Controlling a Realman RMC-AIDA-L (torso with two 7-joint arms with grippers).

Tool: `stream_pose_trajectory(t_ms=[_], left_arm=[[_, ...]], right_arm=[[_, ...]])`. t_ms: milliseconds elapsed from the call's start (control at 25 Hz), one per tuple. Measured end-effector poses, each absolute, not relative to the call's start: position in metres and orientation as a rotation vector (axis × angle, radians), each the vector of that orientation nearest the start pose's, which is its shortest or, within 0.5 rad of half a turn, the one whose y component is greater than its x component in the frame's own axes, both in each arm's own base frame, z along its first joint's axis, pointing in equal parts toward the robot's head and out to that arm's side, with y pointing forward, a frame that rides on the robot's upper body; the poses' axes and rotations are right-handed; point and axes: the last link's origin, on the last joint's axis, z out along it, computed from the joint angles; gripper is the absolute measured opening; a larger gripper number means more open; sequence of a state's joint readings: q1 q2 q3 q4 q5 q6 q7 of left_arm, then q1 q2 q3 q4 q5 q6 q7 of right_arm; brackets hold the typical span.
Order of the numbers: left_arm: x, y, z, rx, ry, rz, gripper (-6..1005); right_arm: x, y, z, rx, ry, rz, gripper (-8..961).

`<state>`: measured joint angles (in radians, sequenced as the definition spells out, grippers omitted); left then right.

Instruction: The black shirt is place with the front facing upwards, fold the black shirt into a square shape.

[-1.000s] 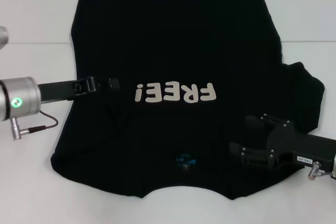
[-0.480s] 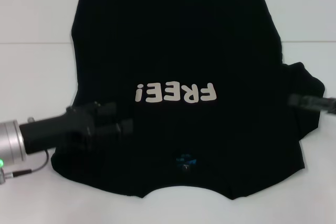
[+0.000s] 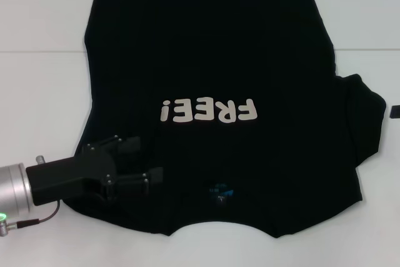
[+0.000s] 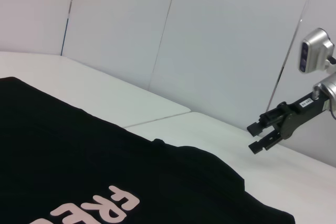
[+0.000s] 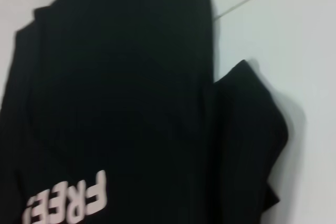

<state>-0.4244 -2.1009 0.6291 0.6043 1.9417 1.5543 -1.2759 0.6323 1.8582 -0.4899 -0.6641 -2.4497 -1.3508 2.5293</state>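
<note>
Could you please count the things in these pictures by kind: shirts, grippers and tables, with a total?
Shirts: 1, the black shirt, lying flat.
Grippers: 2, the left gripper over the shirt's near left part, the right gripper off to the right, above the table.
Tables: 1, the white table.
Total: 4.
</note>
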Motion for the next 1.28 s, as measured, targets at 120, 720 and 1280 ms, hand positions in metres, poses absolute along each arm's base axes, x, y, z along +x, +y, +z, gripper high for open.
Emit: stream_pose_trajectory(t_ms=[120, 720, 1280], left_arm=[[-0.292, 0.300, -0.006, -2.596, -0.696, -0.786, 949], [-0.295, 0.297, -0.005, -2.595, -0.710, -0.785, 948], [-0.295, 0.298, -0.005, -2.585, -0.713, -0.790, 949]], right_arm=[[0.330, 0.390, 0.099, -1.862, 1.858, 0.332, 871], [0.322, 0.412, 0.053, -1.863, 1.796, 0.198, 867], [0.316, 0.416, 0.044, -1.881, 1.757, 0.183, 774]])
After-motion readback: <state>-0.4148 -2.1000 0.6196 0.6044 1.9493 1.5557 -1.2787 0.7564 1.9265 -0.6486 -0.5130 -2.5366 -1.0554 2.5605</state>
